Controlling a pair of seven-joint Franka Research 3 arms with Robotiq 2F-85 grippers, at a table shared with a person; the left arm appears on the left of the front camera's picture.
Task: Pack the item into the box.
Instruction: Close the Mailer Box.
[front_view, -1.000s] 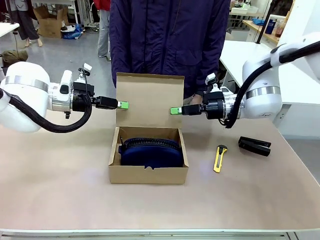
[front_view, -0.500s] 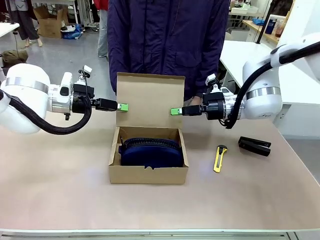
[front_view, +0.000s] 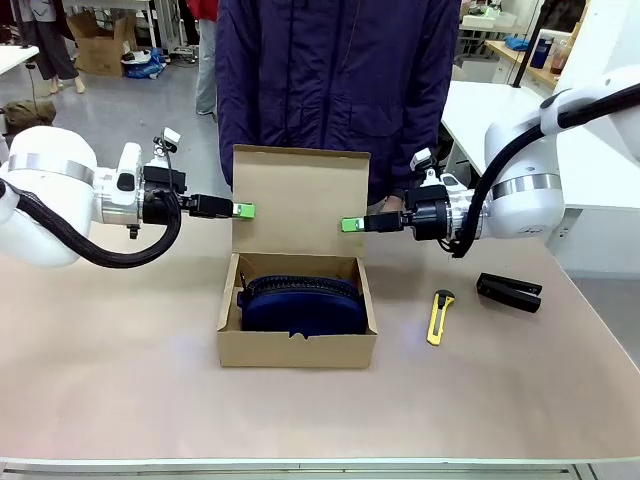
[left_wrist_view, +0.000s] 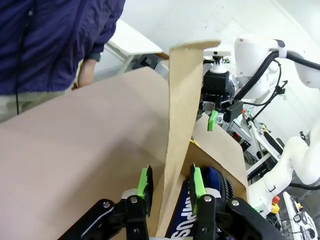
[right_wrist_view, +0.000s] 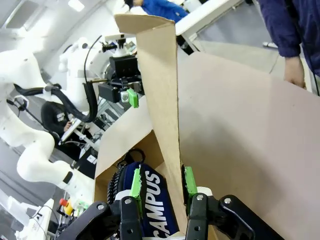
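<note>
The box (front_view: 297, 350) sits at mid-table with its flap lid (front_view: 300, 200) standing upright. Inside lies the item (front_view: 300, 305), a navy pouch with a zipper, nearly filling the box. My left gripper (front_view: 245, 210) is at the lid's left edge and my right gripper (front_view: 349, 223) at its right edge, both level and pointing inward. In the left wrist view the lid (left_wrist_view: 182, 125) rises between the left gripper's (left_wrist_view: 170, 182) green pads, gaps showing, with the pouch (left_wrist_view: 200, 200) beside it. In the right wrist view the lid (right_wrist_view: 160, 90) stands between the right gripper's (right_wrist_view: 161, 187) parted pads, against one of them; the pouch (right_wrist_view: 150, 200) shows in the gap.
A yellow utility knife (front_view: 437, 317) and a black stapler (front_view: 509, 292) lie on the table right of the box. A person in a dark purple jacket (front_view: 340, 80) stands right behind the lid, one hand (right_wrist_view: 295, 72) hanging at the far table edge.
</note>
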